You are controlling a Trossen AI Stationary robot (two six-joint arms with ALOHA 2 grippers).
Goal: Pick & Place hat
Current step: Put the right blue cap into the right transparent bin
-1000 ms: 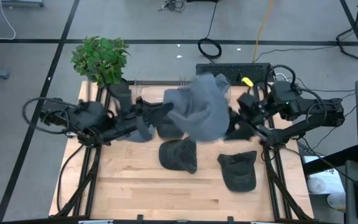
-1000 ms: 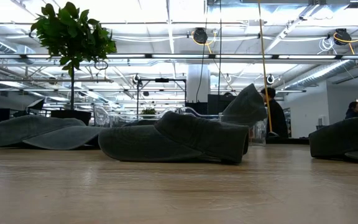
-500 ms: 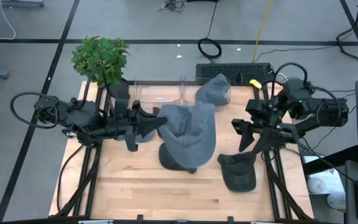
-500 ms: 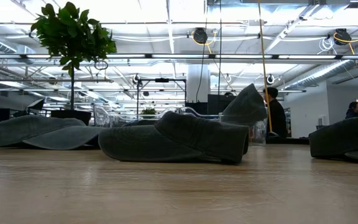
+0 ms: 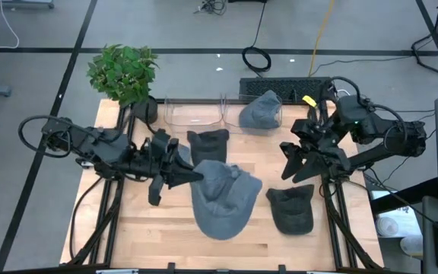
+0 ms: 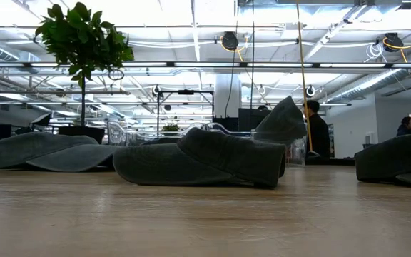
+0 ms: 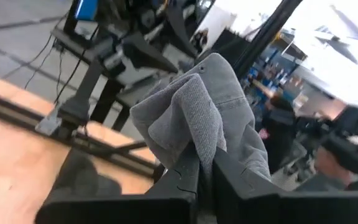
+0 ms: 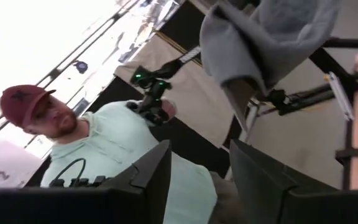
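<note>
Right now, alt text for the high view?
Left tool grips a light grey fabric cap over the wooden table; right tool is open and empty. Three dark grey caps lie around it, plus a grey hat at the back edge.

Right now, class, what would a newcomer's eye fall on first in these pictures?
Probably the light grey hat at the table's middle, pinched by the left tool, its cloth bunched between the fingers. Next, the right tool, open and empty, raised near the table's right edge above a dark hat.

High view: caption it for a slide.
Left gripper holds a grey hat above the table; right gripper open.
</note>
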